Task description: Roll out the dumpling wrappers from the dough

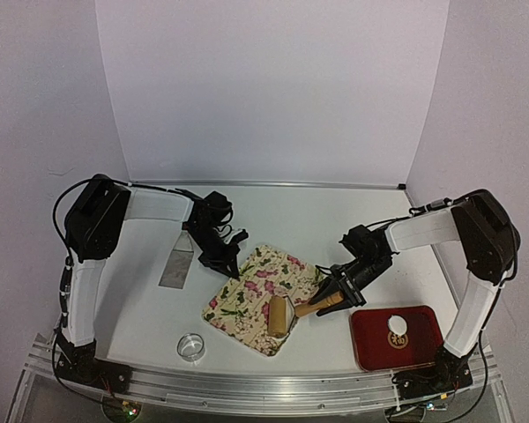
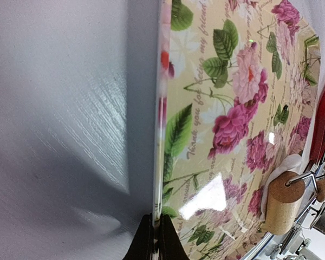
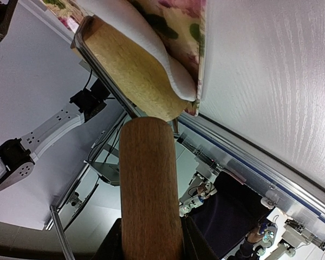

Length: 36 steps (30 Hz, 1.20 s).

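A wooden rolling pin (image 1: pixel 279 315) lies on the near right corner of a floral board (image 1: pixel 247 295). White dough (image 3: pixel 151 38) is pressed under its roller (image 3: pixel 130 70) and also shows in the left wrist view (image 2: pixel 286 165). My right gripper (image 1: pixel 332 293) is shut on the pin's wooden handle (image 3: pixel 149 189). My left gripper (image 1: pixel 233 270) is shut on the board's far left edge (image 2: pixel 157 162). A small round white disc (image 1: pixel 397 326), wrapper-sized, lies on the red tray (image 1: pixel 423 344).
A metal ring cutter (image 1: pixel 191 345) stands near the front edge, left of the board. A metal scraper (image 1: pixel 175 264) lies under the left arm. The red tray sits at the front right beside the right arm's base.
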Available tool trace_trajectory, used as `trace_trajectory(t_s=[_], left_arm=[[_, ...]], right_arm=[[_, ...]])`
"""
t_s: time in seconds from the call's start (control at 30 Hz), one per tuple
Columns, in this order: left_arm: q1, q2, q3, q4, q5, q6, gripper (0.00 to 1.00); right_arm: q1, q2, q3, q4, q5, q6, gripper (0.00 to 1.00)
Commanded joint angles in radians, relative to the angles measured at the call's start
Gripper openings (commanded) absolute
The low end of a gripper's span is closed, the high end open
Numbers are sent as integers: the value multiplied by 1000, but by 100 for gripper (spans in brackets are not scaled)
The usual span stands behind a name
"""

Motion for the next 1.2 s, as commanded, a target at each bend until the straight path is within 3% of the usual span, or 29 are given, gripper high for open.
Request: trace_trajectory(t_s=[0.0, 0.43, 0.57, 0.83, 1.17], left_arm=[[18, -10, 2, 32, -83, -13, 0], [25, -9, 2, 29, -85, -8, 0], [38, -9, 2, 29, -82, -26, 0], [77, -23, -7, 42, -73, -87, 0], [100, -47, -28, 52, -126, -190, 0]], right_arm=[[58, 145, -78, -175, 587, 244, 0], [61, 125, -65, -172, 607, 260, 0], [83, 136, 85, -177, 632, 225, 0], [206, 233, 610, -224, 635, 11, 0], [214, 74, 737, -210, 645, 30, 0]])
